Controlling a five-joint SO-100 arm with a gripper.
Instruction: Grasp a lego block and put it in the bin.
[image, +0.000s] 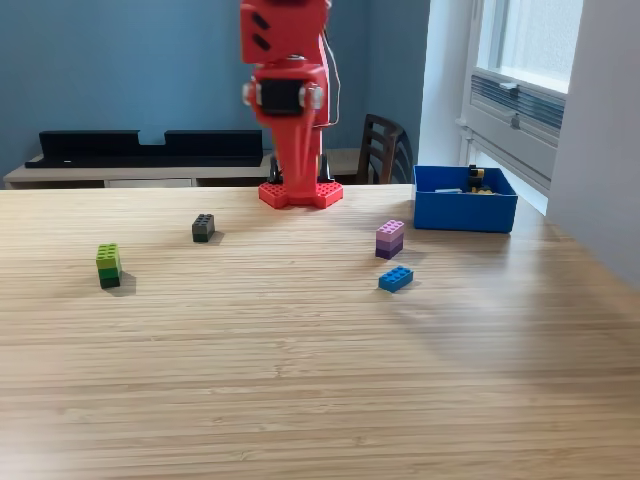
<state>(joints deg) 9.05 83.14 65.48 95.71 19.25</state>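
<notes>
1. We take the bin (465, 208) as our landmark: a blue open-topped box with low walls, standing on the wooden counter (300, 380) toward the far edge, at the exterior view's right.
2. Inside the bin we see small yellow and dark pieces (476, 181) against its far wall; we cannot tell what they are.
3. The purple block (390, 239), a stack of lilac over darker purple, stands on the counter near the bin, to its left and nearer the camera in the exterior view.
4. The blue block (396, 279) lies flat just in front of the purple block, further from the bin.
5. The dark grey block (203, 228) sits well to the left of the bin.
6. The green block (108, 265), light green over dark green, stands furthest left of the bin.
7. The red arm (287, 90) rises from its red base (300, 194), which sits left of the bin at the counter's far edge.
8. The hand hangs above the counter, in front of the red base; it is in sight, and it is clenched.
9. Behind the bin, at its left, we see a dark wooden chair (382, 148).
</notes>
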